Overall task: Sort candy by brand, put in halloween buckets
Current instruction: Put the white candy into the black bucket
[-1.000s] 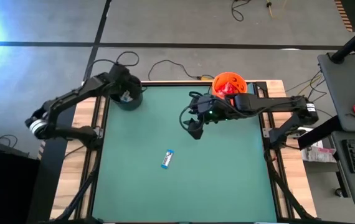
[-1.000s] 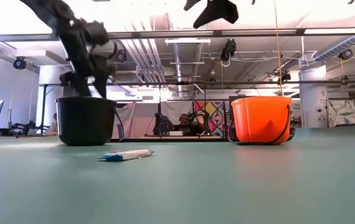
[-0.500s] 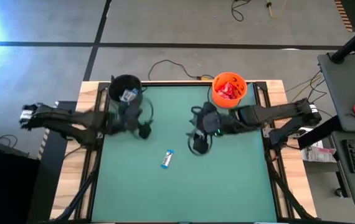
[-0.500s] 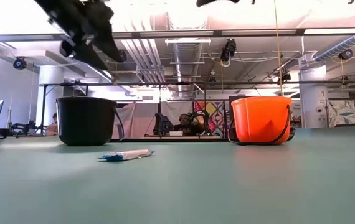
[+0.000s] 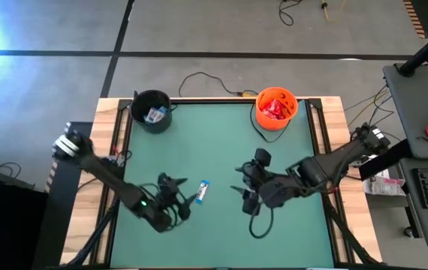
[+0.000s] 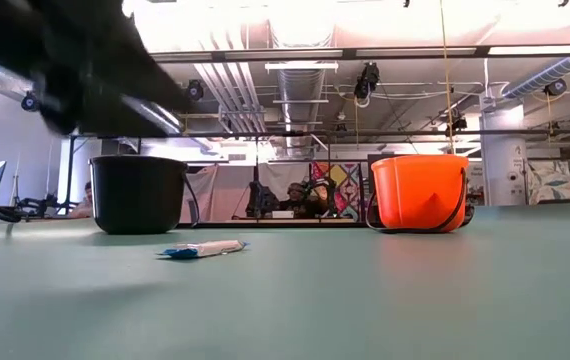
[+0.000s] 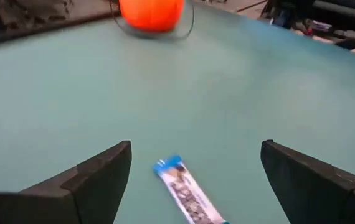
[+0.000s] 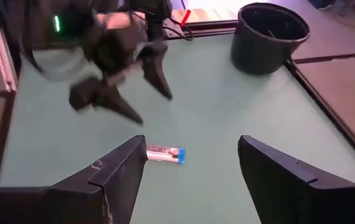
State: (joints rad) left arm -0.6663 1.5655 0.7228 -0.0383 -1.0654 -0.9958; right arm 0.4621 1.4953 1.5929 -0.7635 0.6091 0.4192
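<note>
The left end effector (image 5: 186, 201) has swung from the black bucket (image 5: 152, 111) down to the bar (image 5: 202, 192), fingers spread; the right end effector (image 5: 248, 202) has drawn back from the orange bucket (image 5: 276, 106).

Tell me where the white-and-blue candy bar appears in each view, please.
High view: candy bar, table centre.
Low view: lower left, before the black bucket.
Left wrist view: between open left pincer fingers.
Right wrist view.
Shared landmark: black bucket.

A lab-like workspace: exposed ceiling ducts (image 6: 300, 85), desks behind, floor cables (image 5: 199, 77).
</note>
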